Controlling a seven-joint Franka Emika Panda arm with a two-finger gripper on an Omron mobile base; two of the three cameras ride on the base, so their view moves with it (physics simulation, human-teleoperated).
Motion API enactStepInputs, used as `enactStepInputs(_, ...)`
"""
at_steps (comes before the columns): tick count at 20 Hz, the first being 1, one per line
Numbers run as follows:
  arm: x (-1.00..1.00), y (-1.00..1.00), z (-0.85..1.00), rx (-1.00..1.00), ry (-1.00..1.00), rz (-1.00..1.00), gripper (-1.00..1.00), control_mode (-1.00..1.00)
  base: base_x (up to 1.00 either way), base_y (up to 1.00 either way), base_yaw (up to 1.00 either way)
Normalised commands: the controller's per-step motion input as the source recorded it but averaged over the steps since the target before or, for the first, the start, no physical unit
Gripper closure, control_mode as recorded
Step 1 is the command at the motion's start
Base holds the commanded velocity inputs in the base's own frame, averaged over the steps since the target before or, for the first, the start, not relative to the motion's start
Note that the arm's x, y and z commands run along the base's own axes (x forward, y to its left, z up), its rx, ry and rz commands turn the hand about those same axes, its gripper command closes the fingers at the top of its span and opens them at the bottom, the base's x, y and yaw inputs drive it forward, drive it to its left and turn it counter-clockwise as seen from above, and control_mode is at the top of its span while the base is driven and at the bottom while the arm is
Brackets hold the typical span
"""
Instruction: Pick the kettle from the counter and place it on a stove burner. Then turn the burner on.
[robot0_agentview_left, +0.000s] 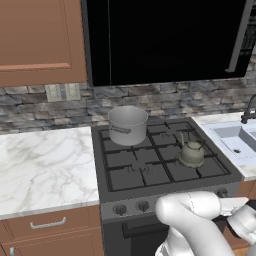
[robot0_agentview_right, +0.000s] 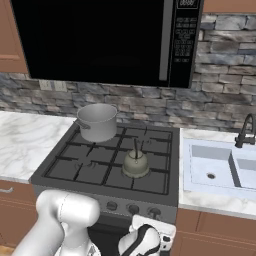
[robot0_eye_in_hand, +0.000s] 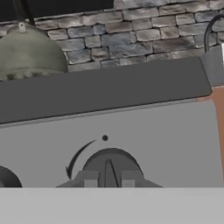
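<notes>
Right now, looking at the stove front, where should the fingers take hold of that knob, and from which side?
Grip the knob across its raised centre ridge, coming straight at the stove's front panel. The ridge stands upright, so one finger goes on each flat side; the curved arrow beside it suggests it then turns.

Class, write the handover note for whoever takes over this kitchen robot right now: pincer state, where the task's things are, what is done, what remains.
Pincer: low at the stove's front panel, fingertips against the rightmost knob; whether it is open or gripping cannot be told.
Kettle: upright on the front right stove burner, released, handle up.
Counter: left of the cooktop, kettle no longer there.
Steel pot: on the back left burner, not part of the job.
Done: kettle moved onto a burner.
Left: turn the knob to light that burner; no flame visible yet. Check that this knob is the one for the kettle's burner.
</notes>
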Motion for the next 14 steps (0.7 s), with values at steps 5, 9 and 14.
enactStepInputs(5,0.0,0.15,-0.13,-0.09,-0.19,0.4,1.0,-1.0,0.0,0.0,0.0)
enactStepInputs(9,0.0,0.18,-0.36,-0.13,-0.1,0.5,1.0,-1.0,0.0,0.0,0.0)
enactStepInputs(14,0.0,0.24,-0.47,-0.18,-0.1,0.51,1.0,-1.0,0.0,0.0,0.0)
